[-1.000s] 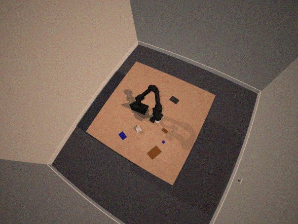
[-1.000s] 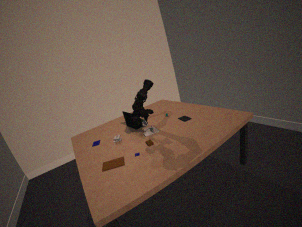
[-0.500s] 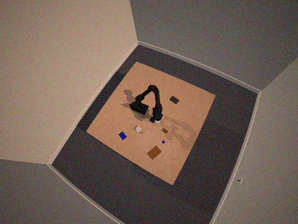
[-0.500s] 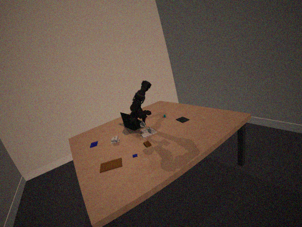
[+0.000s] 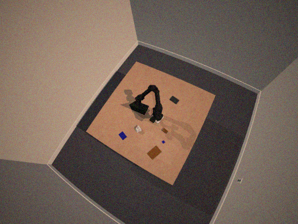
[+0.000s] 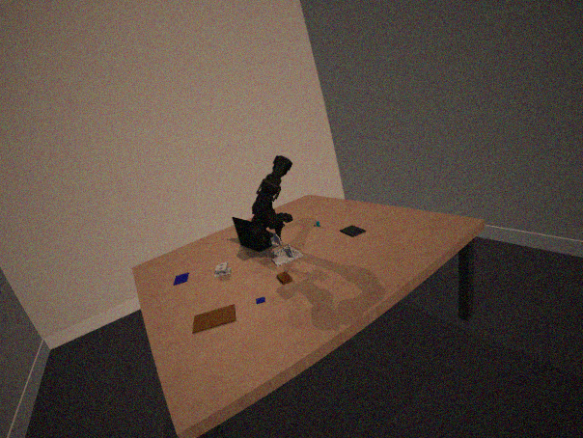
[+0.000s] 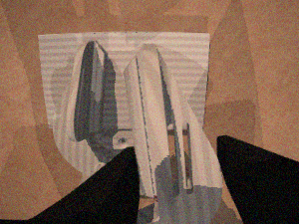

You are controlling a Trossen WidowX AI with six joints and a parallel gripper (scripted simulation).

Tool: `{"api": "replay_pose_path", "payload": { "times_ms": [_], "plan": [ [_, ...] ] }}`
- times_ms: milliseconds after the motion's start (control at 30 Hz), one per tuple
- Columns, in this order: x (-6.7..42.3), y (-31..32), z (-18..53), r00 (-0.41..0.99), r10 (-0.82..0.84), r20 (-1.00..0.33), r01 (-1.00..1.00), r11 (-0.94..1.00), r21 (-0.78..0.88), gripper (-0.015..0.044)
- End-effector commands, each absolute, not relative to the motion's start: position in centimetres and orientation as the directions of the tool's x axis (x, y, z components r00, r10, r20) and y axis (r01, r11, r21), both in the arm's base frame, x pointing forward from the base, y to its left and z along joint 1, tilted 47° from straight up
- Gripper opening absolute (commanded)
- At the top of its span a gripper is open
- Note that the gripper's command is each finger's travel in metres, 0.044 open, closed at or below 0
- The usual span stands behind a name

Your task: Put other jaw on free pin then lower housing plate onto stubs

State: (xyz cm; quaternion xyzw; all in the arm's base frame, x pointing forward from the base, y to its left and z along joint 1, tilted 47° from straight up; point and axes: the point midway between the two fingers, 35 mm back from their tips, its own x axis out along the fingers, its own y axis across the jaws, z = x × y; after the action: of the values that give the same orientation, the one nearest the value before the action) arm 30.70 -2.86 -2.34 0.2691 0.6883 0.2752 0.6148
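Observation:
The pale base plate (image 7: 50, 51) (image 6: 279, 262) lies flat on the table. In the wrist view, one pale jaw (image 7: 84, 99) stands on its left side, its inner face in shadow. My gripper (image 7: 177, 150) is shut on the other pale jaw (image 7: 146, 94), which stands right of the first over the plate with a gap between them. A small tab with a hole shows between the jaws. Whether the held jaw is on its pin, and whether the teeth mesh, is hidden. The small white housing plate (image 5: 138, 129) (image 6: 223, 269) appears apart, on the table.
A blue square (image 5: 122, 135) (image 6: 180, 279), small blue piece (image 5: 163, 141) (image 6: 261, 300), small brown block (image 5: 165, 130) (image 6: 285, 278), large brown plate (image 5: 154, 152) (image 6: 214, 318) and dark pad (image 5: 174, 99) (image 6: 352, 231) lie around the arm. A teal piece (image 6: 318, 224) is behind.

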Motion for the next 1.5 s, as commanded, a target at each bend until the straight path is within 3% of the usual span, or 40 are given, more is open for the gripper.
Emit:
{"api": "replay_pose_path", "payload": {
  "times_ms": [0,1467],
  "plan": [
    [30.7,-2.4,-2.7,-0.099,0.712,-0.695,0.036,0.701,0.713,0.0134],
    [30.2,0.8,-5.7,-0.099,0.714,-0.693,0.034,0.699,0.714,0.0134]
  ]
}}
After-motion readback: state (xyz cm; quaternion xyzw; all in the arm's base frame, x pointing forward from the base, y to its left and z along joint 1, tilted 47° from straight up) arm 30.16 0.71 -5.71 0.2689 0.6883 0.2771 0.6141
